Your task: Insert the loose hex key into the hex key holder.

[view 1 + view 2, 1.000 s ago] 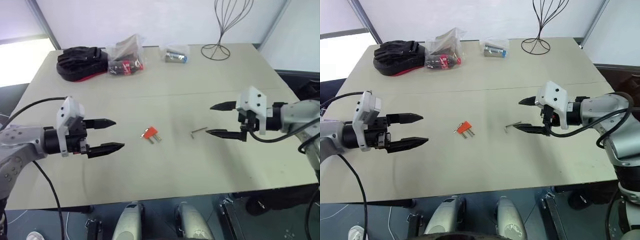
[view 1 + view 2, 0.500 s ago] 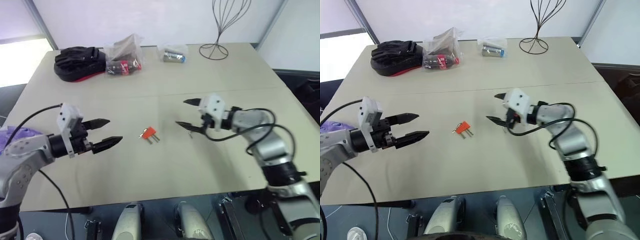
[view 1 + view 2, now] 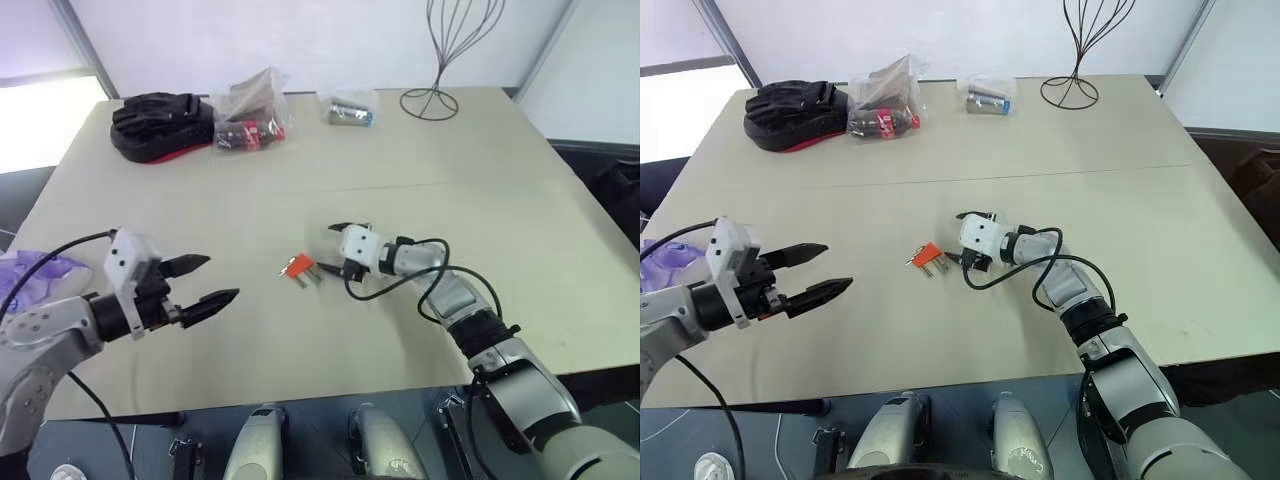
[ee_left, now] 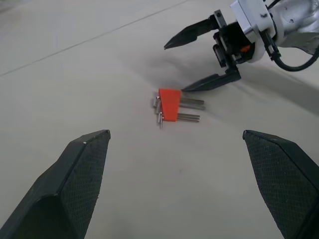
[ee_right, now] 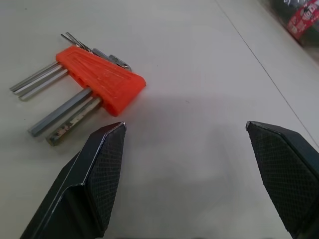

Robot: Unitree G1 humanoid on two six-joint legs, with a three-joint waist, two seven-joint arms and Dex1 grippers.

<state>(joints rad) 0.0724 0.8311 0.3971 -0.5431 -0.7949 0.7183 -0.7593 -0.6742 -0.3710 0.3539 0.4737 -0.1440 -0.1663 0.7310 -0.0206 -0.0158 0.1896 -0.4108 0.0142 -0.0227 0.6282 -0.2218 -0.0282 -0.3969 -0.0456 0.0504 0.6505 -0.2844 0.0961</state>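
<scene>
On the beige worktop (image 3: pixel 480 170) the hex key holder (image 3: pixel 297 266) lies near the middle. My right end effector (image 3: pixel 333 247) has its fingers spread, just beside the holder's metal keys. My left end effector (image 3: pixel 205 281) hangs spread too, well apart from it. At the far edge I see a black glove (image 3: pixel 160 122), a plastic bag (image 3: pixel 250 112) and a wire stand (image 3: pixel 445 55).
</scene>
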